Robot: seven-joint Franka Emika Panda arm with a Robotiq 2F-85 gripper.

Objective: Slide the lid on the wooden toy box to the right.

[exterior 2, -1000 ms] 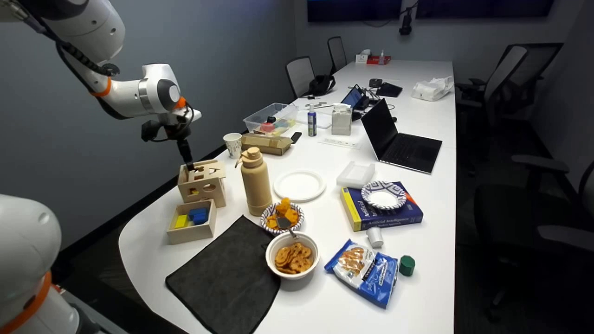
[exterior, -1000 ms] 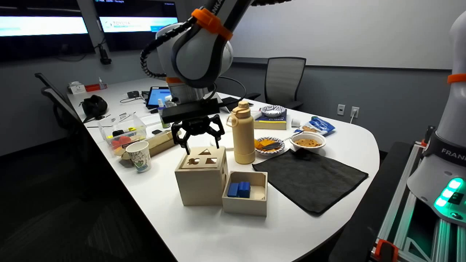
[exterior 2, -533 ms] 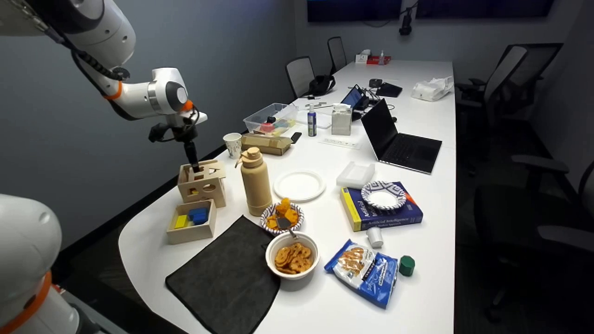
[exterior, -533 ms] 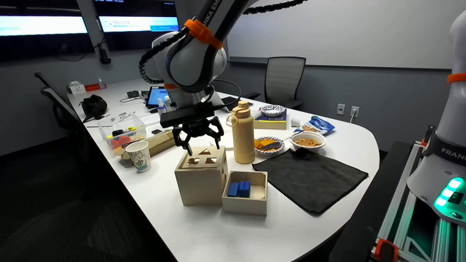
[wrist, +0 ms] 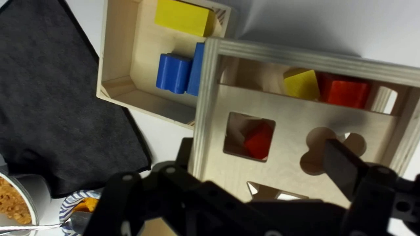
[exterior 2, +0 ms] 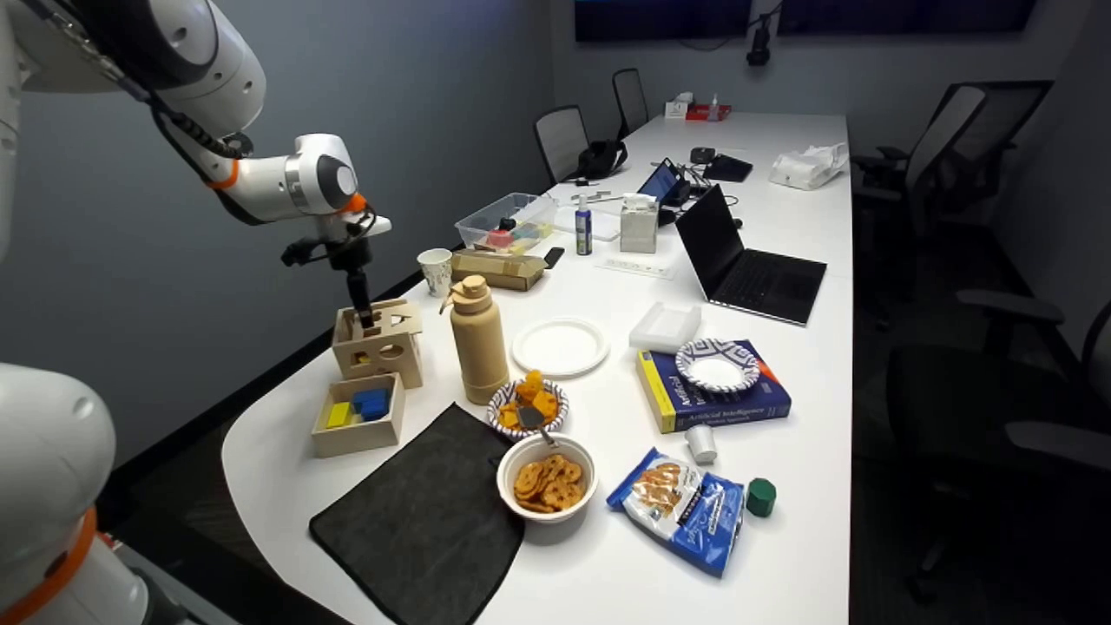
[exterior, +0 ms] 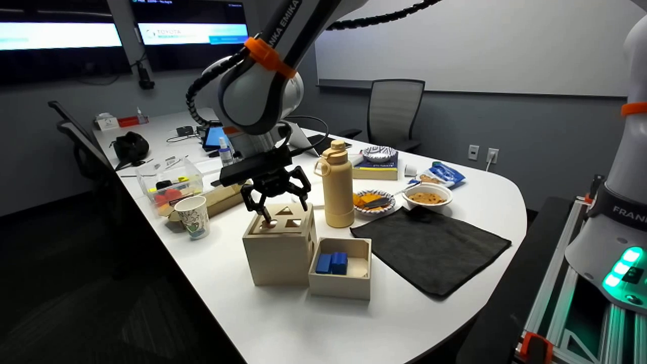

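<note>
The wooden toy box stands on the table; it shows in the other exterior view and the wrist view. Its lid, pale with dark cut-out holes, lies across the top in all views. In the wrist view a gap between the lid and one rim shows a yellow and a red block inside. My gripper is open over the lid. One fingertip is at the clover hole; whether it is inside is unclear. The other is beside the box's outer wall.
A lower wooden box with blue and yellow pieces stands close beside the toy box. A tan bottle stands near the toy box. A black mat, a paper cup and a snack bowl are also around.
My gripper has moved down toward the lid and tilted slightly. One fingertip has come to the clover hole. The lid and box show no visible movement.
</note>
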